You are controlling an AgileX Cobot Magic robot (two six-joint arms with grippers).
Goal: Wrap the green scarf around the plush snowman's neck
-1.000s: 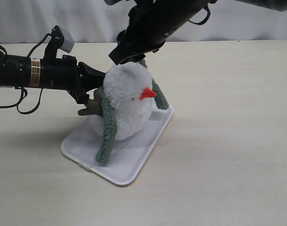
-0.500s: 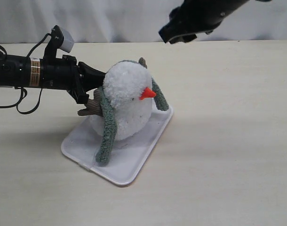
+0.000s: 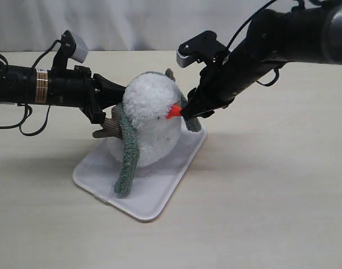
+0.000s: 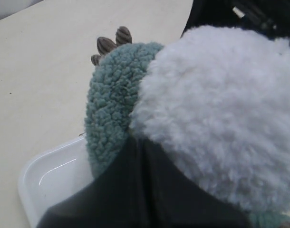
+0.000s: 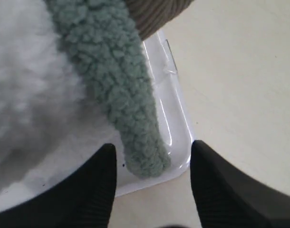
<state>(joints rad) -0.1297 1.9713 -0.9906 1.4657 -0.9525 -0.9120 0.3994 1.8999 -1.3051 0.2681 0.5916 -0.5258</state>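
- My right gripper (image 5: 153, 148): fingers apart, straddling the green scarf (image 5: 116, 80) end over the white tray (image 5: 178, 124).
- My left gripper (image 4: 138, 142): jaws together, pressed against the plush snowman (image 4: 221, 109).
- Left arm label (image 3: 42, 86): unreadable.

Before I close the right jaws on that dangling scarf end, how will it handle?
Likely floppy: the scarf drapes limply over the snowman down to the tray. Probably light and grippy, given its fuzzy knit. Pulling hard may tip the soft snowman.
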